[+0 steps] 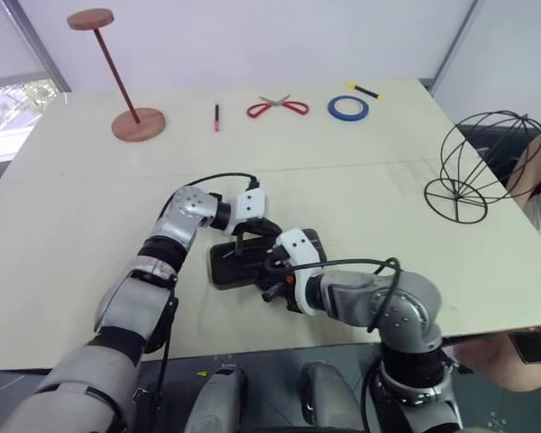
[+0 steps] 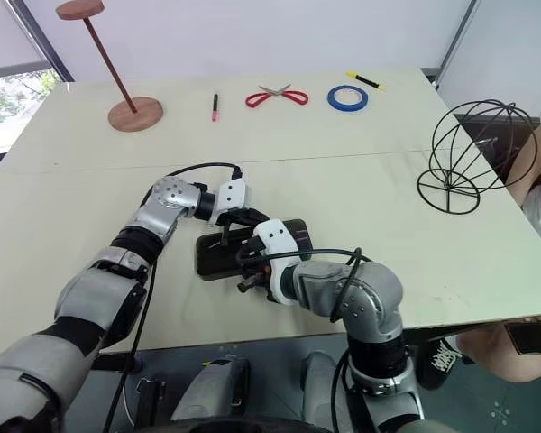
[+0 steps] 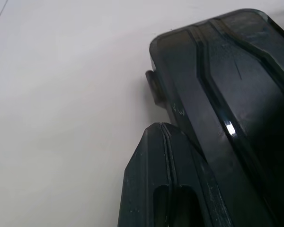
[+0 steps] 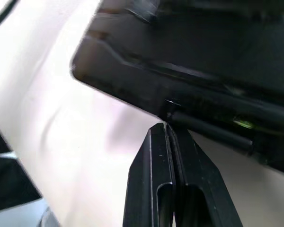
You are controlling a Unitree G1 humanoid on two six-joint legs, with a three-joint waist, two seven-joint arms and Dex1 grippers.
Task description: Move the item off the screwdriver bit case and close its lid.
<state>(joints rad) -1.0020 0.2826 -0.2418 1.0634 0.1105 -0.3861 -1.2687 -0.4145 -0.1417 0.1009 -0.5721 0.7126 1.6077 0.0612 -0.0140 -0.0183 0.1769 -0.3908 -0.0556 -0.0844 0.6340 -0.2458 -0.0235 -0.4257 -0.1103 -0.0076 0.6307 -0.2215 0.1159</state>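
Both grippers sit at the screwdriver bit case [image 1: 243,262], near the bench's front edge, about midway along it. Right gripper [image 4: 169,130]: fingers pressed together, nothing pinched, tips against the case's near long edge. Left gripper [image 3: 180,142]: fingers together too, nothing between them, tips at the far side of the case beside the small tab.

Lid [image 3: 236,80] looks down over the box, smoky and ribbed; whether the latch has caught, you cannot tell from here.

To finish this step well, in my judgement: press straight down on the lid near the latch with one closed fingertip while the other steadies the opposite edge. The case is light and will likely skate on the smooth bench [image 1: 90,180] if you push sideways. Keep the two grippers from crowding each other.

Wire globe cage [image 1: 482,167] already stands off the case, upright on its ring near the bench's right edge, well apart; a person's arm is just beyond it.

Case contents: hidden under the dark lid. The cage holds nothing.

Along the far edge: wooden stand [image 1: 126,99], pen [image 1: 216,117], scissors [image 1: 277,106], blue tape roll [image 1: 348,108].
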